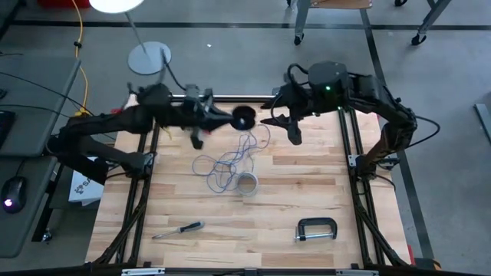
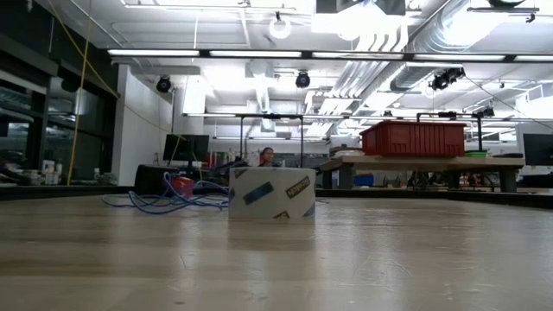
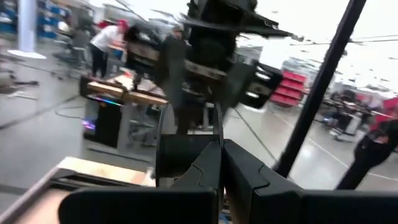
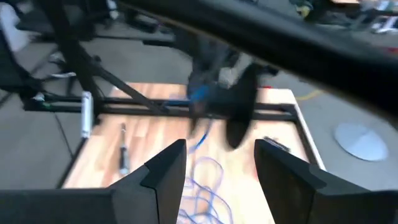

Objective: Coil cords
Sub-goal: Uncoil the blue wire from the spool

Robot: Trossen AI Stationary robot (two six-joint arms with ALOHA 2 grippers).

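Note:
A blue cord (image 1: 222, 170) and a pale grey cord (image 1: 257, 142) lie in a loose tangle on the middle of the wooden table. A blue strand (image 4: 200, 140) rises from the tangle to a black spool (image 1: 244, 119) held above the table's far part. My left gripper (image 3: 222, 167) is shut on that spool. My right gripper (image 1: 285, 127) hangs just right of the spool, open (image 4: 221, 163), with nothing between its fingers. In the low view the blue cord pile (image 2: 168, 201) lies left of a white tape roll (image 2: 272, 192). My left gripper pinches the black spool's thin flange (image 3: 220, 134) at its edge between its two shut fingers. The fingers come in nearly level from the table's left. The spool is lifted clear of the table, its flanges upright, and the blue strand hangs slack from it.
A white tape roll (image 1: 247, 184) stands just near-side of the tangle. A screwdriver (image 1: 178, 228) lies at the near left and a metal clamp (image 1: 316, 228) at the near right. The black frame bar (image 1: 222, 98) runs along the far edge.

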